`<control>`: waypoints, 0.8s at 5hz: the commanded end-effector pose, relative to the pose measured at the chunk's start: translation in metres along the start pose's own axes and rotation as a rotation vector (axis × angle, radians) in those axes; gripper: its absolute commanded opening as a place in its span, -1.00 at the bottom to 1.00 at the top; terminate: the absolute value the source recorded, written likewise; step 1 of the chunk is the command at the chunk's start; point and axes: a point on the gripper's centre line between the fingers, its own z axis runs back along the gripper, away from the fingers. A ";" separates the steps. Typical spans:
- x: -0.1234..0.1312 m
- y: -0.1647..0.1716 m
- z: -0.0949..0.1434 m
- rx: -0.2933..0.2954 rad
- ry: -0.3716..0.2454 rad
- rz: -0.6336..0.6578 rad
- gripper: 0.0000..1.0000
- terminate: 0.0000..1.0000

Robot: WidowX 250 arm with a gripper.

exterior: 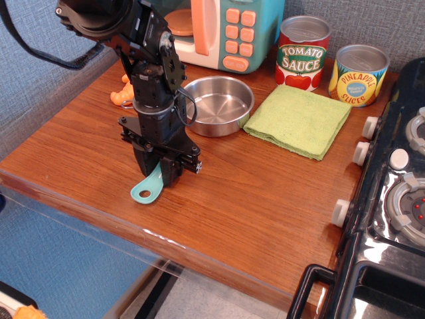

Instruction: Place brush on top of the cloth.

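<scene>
The brush point(149, 191) is light teal. Only its flat handle with the hole shows, sticking out towards the table's front edge below my gripper point(163, 177). Its head and bristles are hidden between the fingers. My gripper points straight down with its black fingers drawn together on the brush, low over the wooden table. The cloth point(299, 120) is a flat folded light green square lying to the right at the back, well apart from the gripper. Nothing lies on it.
A steel pan point(216, 104) stands between the gripper and the cloth. Behind are a toy microwave point(212, 30), a tomato sauce can point(303, 53) and a pineapple can point(358, 74). An orange toy point(121, 94) lies at the left. A black stove point(392, 199) fills the right side.
</scene>
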 end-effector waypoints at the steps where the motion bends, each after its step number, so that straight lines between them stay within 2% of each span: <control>1: 0.004 -0.018 0.032 -0.042 -0.074 -0.043 -1.00 -1.00; 2: 0.031 -0.042 0.061 -0.098 -0.144 -0.072 -1.00 -1.00; 3: 0.058 -0.060 0.078 -0.121 -0.174 -0.084 -1.00 -1.00; 4: 0.097 -0.070 0.088 -0.140 -0.207 -0.065 -1.00 -1.00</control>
